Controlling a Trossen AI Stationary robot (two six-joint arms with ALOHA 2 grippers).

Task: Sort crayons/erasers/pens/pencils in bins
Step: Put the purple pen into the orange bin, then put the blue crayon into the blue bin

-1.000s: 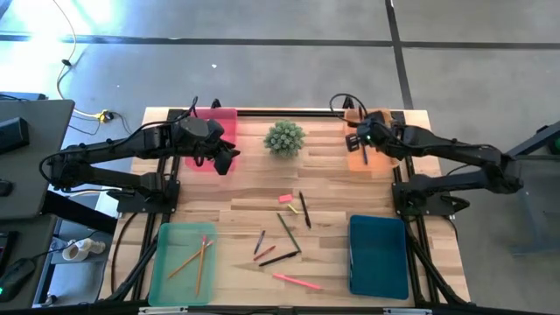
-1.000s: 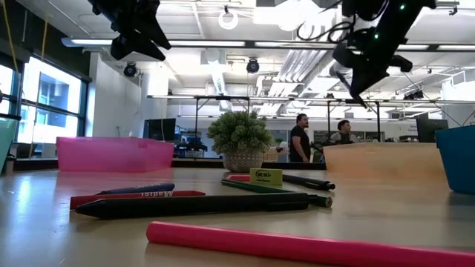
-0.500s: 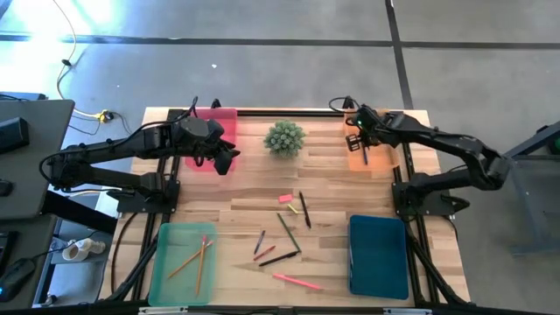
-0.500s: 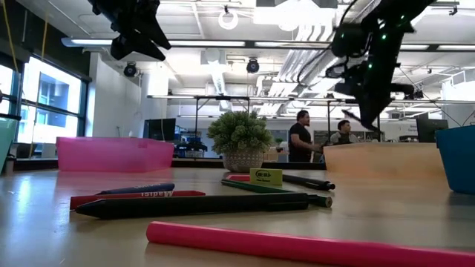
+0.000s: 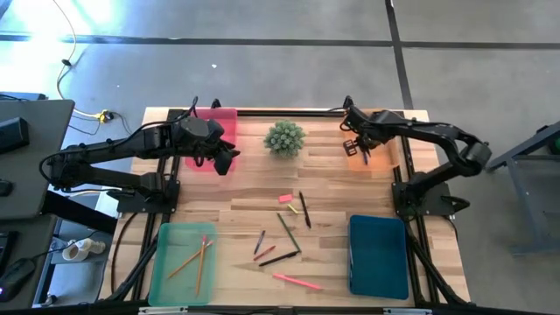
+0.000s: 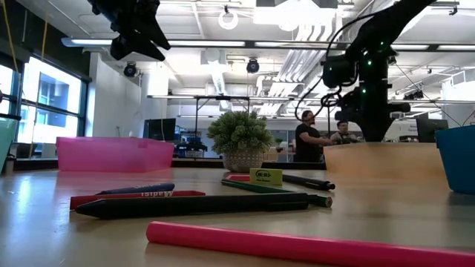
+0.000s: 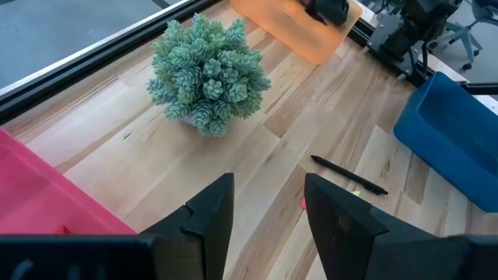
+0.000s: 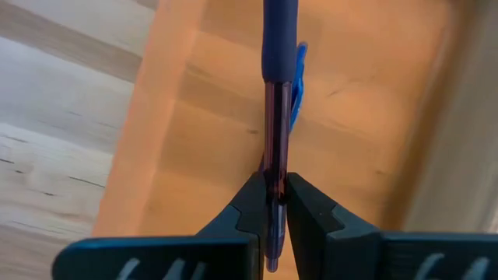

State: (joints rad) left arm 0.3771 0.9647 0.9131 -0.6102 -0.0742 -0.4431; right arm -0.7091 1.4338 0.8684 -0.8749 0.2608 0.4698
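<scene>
- The right arm stretches across to the orange bin at the table's far right corner, wrist bent down.
- The right gripper hangs over that bin, clamped on a purple pen.
- The left gripper hovers near the pink bin, fingers spread, holding nothing.

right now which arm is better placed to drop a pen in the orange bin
The right. Its gripper is shut on a pen and hangs directly over the orange bin. The left gripper is open, holds nothing and sits by the pink bin, beyond the plant.
</scene>
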